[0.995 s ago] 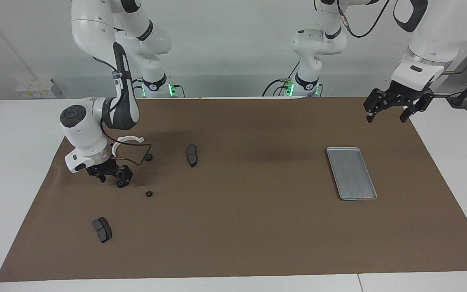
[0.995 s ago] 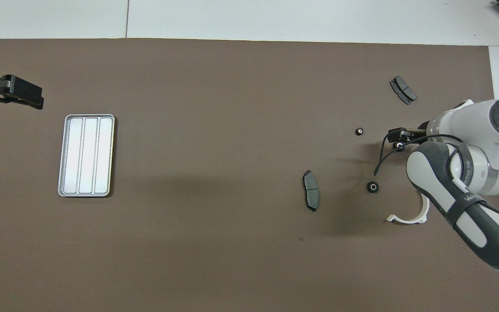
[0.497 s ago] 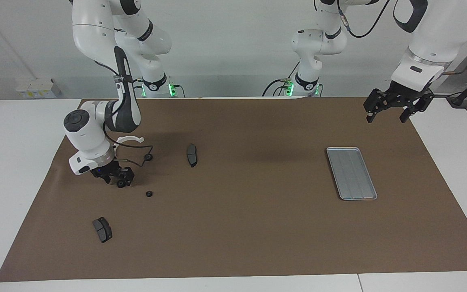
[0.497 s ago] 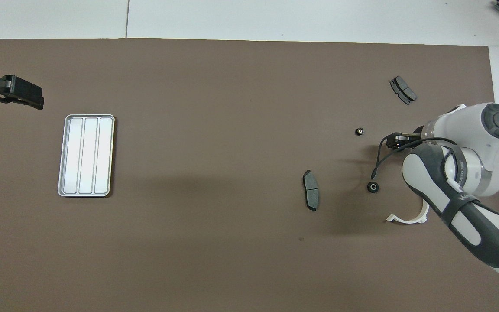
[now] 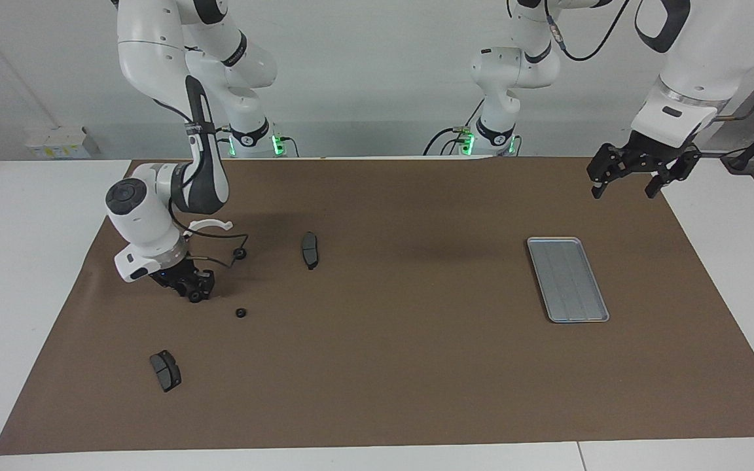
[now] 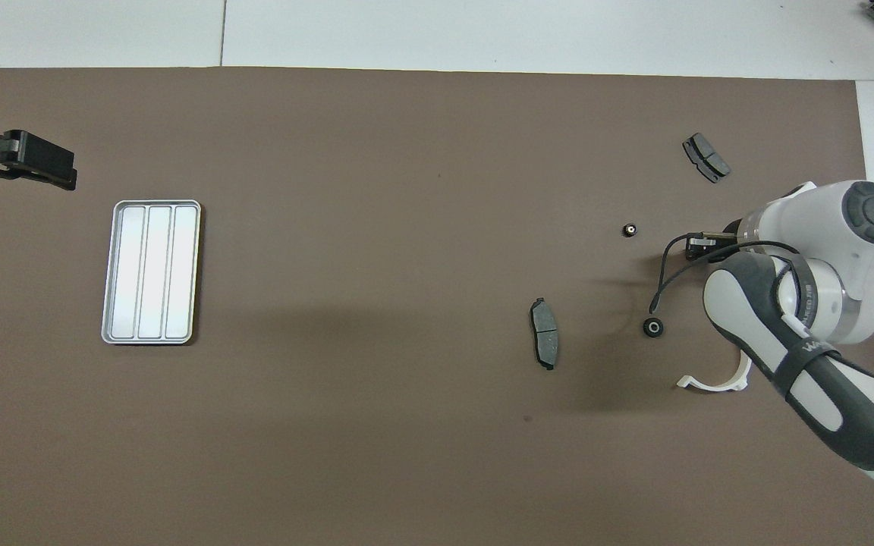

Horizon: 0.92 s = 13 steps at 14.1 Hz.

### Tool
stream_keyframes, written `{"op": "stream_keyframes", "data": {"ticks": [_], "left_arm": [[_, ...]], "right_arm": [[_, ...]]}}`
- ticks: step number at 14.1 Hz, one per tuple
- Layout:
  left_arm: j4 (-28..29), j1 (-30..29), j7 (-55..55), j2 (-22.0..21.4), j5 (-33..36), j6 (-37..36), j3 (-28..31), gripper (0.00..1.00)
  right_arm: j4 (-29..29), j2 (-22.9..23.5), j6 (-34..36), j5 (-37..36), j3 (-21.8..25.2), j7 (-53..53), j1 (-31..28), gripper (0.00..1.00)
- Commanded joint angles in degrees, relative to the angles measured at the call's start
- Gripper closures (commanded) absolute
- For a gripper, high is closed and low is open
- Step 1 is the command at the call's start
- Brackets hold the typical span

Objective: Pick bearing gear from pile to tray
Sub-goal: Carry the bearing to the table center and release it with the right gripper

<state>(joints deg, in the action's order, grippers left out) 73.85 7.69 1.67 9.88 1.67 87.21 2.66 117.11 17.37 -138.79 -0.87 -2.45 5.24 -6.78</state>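
Note:
The pile lies at the right arm's end of the mat: a white half-ring bracket [image 5: 210, 226] [image 6: 714, 379], two dark brake pads [image 5: 309, 249] [image 5: 165, 369] and small black rings [image 5: 241, 313] [image 5: 240, 253]. My right gripper [image 5: 194, 289] [image 6: 699, 244] is down at the mat among them, fingers drawn in on another black ring [image 5: 194, 297] at its tips. The silver tray [image 5: 567, 278] [image 6: 151, 271] lies empty toward the left arm's end. My left gripper [image 5: 626, 188] [image 6: 35, 163] is open and empty, raised over the mat beside the tray, and waits.
A thin black cable [image 5: 216, 261] [image 6: 661, 280] hangs from the right wrist over the mat near one ring [image 6: 653, 327]. The brown mat [image 5: 403, 366] covers most of the white table. A brake pad [image 6: 545, 343] lies between pile and tray.
The right wrist has shifted slightly toward the robots and its fingers have drawn closer together around the ring at the mat. The left arm and the other parts have not moved.

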Motion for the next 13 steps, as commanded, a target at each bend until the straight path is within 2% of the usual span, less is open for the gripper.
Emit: {"op": "stream_keyframes", "data": {"ticks": [1,3,7,13], "left_arm": [[0.9,-0.5,-0.4,-0.4,-0.9,1.2,0.0,0.0],[0.9,-0.5,-0.4,-0.3,-0.9,1.2,0.0,0.0],[0.9,-0.5,-0.4,-0.3,-0.9,1.3,0.0,0.0],[0.9,0.6,-0.3,-0.3,-0.1,2.5,-0.1,0.0]], "right_arm": [[0.1,-3.7,0.1,1.5,-0.7,-1.6,1.1,1.0],[0.1,-5.5,0.7,1.5,-0.6,2.0,4.5,1.0],[-1.7,-5.2,0.8,1.4,-0.6,16.7,13.3,1.0],[-8.1,-1.0,1.4,0.8,-0.6,38.0,26.8,1.0]]}}
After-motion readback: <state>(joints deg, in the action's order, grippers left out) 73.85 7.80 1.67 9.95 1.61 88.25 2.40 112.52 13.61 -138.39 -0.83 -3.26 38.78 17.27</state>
